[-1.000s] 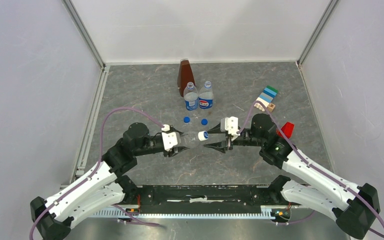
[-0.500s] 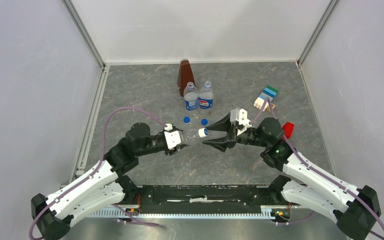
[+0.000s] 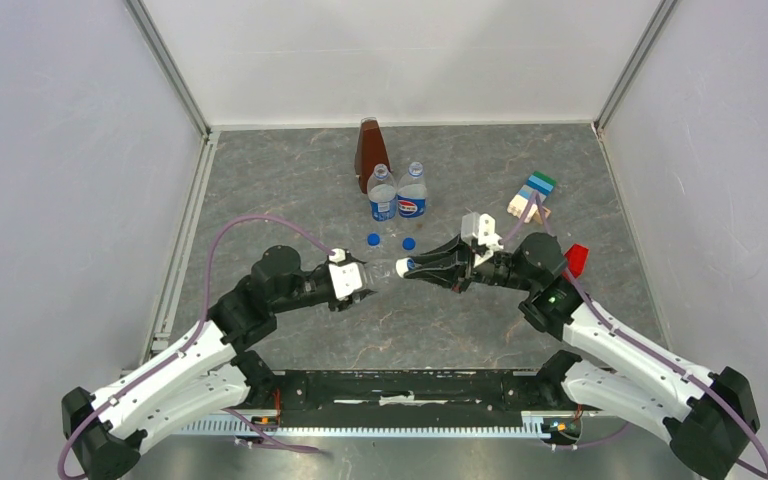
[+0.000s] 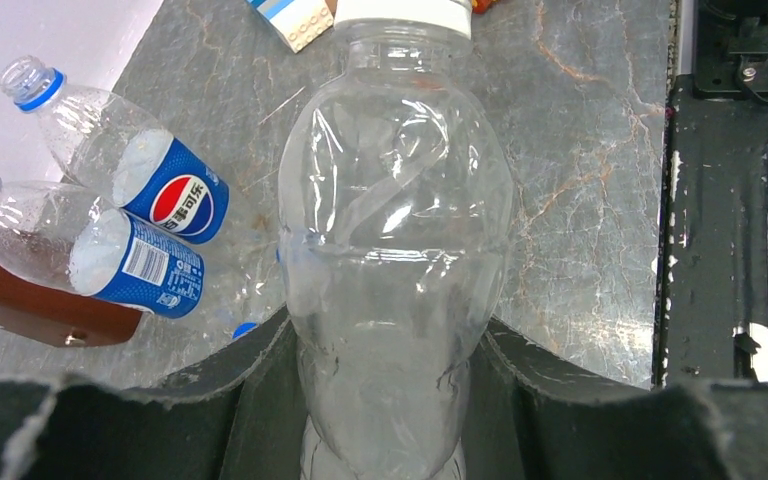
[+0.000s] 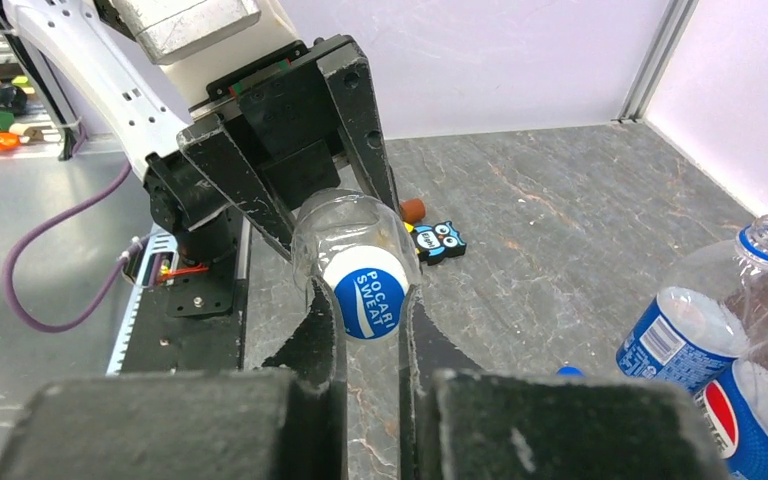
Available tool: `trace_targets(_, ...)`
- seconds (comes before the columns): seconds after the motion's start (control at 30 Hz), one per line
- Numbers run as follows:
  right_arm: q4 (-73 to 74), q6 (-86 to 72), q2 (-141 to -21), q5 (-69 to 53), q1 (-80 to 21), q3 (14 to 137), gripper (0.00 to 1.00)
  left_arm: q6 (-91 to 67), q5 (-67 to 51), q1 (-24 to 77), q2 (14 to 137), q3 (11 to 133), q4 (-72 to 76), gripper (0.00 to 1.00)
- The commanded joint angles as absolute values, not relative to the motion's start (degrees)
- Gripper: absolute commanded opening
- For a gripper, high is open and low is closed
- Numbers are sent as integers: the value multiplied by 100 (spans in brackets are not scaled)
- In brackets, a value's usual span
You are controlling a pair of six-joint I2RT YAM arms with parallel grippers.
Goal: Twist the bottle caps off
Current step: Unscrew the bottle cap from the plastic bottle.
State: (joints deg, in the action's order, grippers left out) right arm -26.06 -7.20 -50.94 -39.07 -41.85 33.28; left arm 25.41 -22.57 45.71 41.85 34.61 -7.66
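Contact: pinching Pocari Sweat cap [image 5: 364,295] with right gripper [image 5: 370,312], spread moments ago; clamping bottle [image 4: 395,220] in left gripper [image 4: 390,400], readying twist.

Likely a robot lab: white-panelled enclosure [image 3: 410,60], aluminium framing [image 3: 168,70].

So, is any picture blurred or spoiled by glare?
Top external: even light, soft shadows, sharp. Left wrist: bright streaks on the clear bottle; the left tool is dark and soft at the bottom edge. Right wrist: the white cap is sharp, its print readable; the right tool near the lens is blurred.
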Motion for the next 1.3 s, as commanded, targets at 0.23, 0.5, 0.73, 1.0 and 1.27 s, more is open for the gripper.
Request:
trace_targets(0.23, 109, 2109, -5573, -4718, -4326, 4523, 0, 1837, -3321, 4579, 4724, 4200, -696, 2)
trace_targets(0.5, 1526, 3867, -5617, -4259, -4825, 4883, 0, 1309, -4281, 4523, 4834, 4369, -316, 2)
trace_targets(0.73, 2106, 4622, -5712, -4349, -5116, 5080, 0, 1052, -5127, 4169, 4595, 4539, -287, 2)
trace_targets(1.0, 1421, 4039, -5359, -4110, -5195, 4805, 8, 980, -4780, 3885, 4411, 4354, -179, 2)
trace_targets(1.27, -1206, 994, -4546, -1997, -5173, 3967, 69, 1438, -3747, 3996, 4017, 3658, 207, 2)
